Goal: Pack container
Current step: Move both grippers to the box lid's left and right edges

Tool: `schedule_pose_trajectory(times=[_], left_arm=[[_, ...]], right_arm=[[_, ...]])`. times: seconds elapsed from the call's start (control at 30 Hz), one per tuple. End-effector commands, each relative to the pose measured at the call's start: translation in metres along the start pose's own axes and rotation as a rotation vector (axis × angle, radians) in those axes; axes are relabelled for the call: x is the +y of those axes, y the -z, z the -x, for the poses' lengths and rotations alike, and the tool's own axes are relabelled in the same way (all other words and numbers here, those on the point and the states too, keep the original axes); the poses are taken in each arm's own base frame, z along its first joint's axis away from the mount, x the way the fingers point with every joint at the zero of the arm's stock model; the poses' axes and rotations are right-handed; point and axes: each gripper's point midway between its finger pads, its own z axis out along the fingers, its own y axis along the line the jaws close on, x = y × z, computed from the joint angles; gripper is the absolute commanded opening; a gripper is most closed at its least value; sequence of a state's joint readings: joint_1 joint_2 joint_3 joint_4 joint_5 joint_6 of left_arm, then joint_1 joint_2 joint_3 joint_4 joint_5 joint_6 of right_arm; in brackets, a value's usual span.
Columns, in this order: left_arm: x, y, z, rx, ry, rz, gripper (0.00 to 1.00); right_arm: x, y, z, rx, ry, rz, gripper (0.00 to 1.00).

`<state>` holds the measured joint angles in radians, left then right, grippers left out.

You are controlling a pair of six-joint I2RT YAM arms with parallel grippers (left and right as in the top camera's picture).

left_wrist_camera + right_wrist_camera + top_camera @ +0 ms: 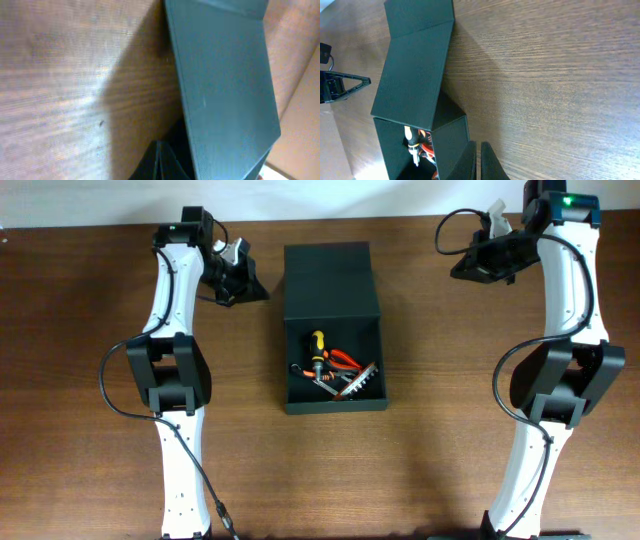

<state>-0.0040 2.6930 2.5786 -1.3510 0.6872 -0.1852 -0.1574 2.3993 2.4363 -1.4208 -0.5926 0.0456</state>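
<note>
The container (335, 402) is a dark green-black box in the middle of the table, its flap lid (328, 278) folded open toward the back. Inside lie a yellow-handled screwdriver (317, 345), red-handled pliers (346, 360) and a wire brush (361, 383). My left gripper (258, 290) hangs just left of the lid, shut and empty; its wrist view shows the gripper (159, 150) beside the container's wall (225, 90). My right gripper (458, 272) is off to the back right, shut on nothing. In the right wrist view the gripper (477, 150) points at the container (415, 85), with the screwdriver (411, 145) showing inside.
Bare brown wooden tabletop (440, 440) surrounds the box on all sides. Both arm bases stand near the front edge, left (180, 480) and right (530, 480). The left gripper (345, 82) also shows at the far side of the box in the right wrist view.
</note>
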Motion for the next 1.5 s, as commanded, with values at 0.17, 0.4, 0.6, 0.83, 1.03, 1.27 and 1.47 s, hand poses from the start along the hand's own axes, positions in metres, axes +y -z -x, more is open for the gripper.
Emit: schedule_pose_trajectory(times=[0.17,0.4,0.6,0.83,1.03,1.27,1.47], left_arm=[[-0.003,0.008,0.009,-0.042,0.005,0.0,0.02],[0.012,-0.012,0.0,0.023,0.056,-0.01,0.02],[0.01,-0.021,-0.006,0.049,0.058,-0.007,0.02],[0.011,-0.036,-0.022,0.117,0.088,0.003,0.02],[0.02,-0.048,-0.032,0.171,0.132,-0.001,0.02],[0.009,-0.052,-0.028,0.157,0.093,-0.045,0.02],[0.007,-0.053,-0.027,0.155,0.09,-0.056,0.02]], right_arm=[[-0.007,-0.053,-0.008,0.106,-0.073,0.104,0.04],[0.016,-0.075,-0.014,0.135,-0.017,0.111,0.04],[0.025,-0.095,-0.023,0.174,-0.007,0.112,0.04],[0.019,-0.113,-0.031,0.225,-0.052,0.132,0.04],[0.019,-0.122,-0.038,0.255,-0.078,0.176,0.04],[0.016,-0.147,-0.053,0.292,-0.118,0.284,0.04],[0.014,-0.153,-0.058,0.3,-0.13,0.308,0.04]])
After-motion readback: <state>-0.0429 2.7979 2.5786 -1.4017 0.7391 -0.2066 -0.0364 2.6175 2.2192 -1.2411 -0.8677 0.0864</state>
